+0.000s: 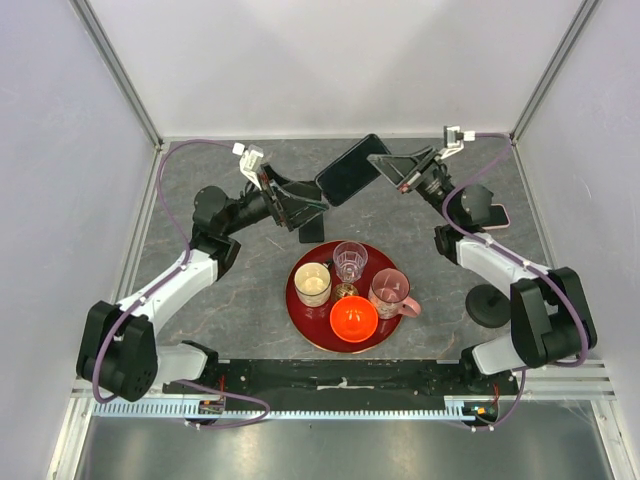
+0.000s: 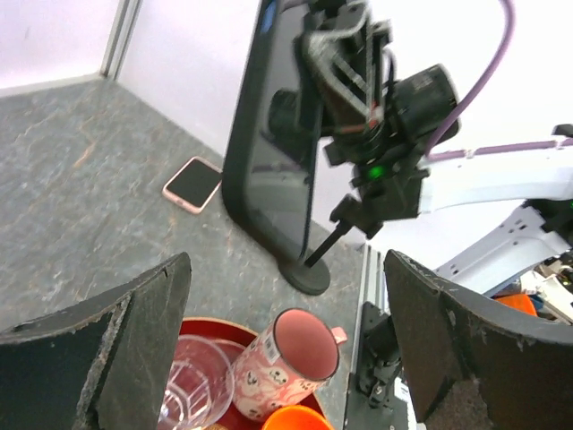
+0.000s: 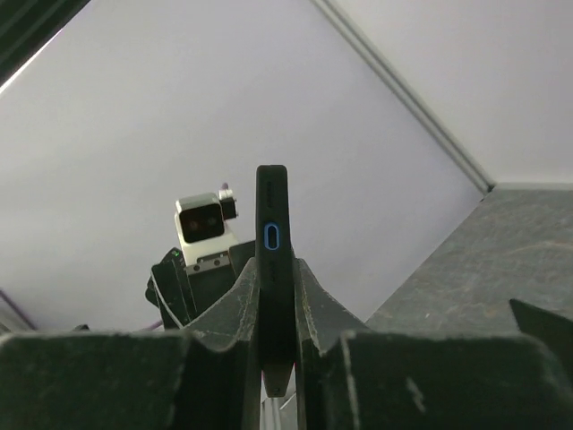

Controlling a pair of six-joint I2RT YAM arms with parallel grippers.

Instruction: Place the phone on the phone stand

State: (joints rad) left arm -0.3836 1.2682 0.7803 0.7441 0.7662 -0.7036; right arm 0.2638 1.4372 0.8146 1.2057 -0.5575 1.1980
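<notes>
My left claw (image 2: 286, 269) gapes wide and empty near the red round tray (image 1: 298, 315), I judge to take the glossy black slab with an oval port (image 3: 273, 206). My right claw (image 3: 276, 296) pinches that slab by one end, lifted edge-on. The black disc-based post stand (image 1: 490, 305) waits right of centre in the top view; the pink-cased phone (image 1: 492, 215) lies flat behind it, not yet fetched

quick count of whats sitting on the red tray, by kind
cream cup: 1
stemmed glass: 1
pink mug: 1
orange bowl: 1
total on the red tray: 4
</notes>
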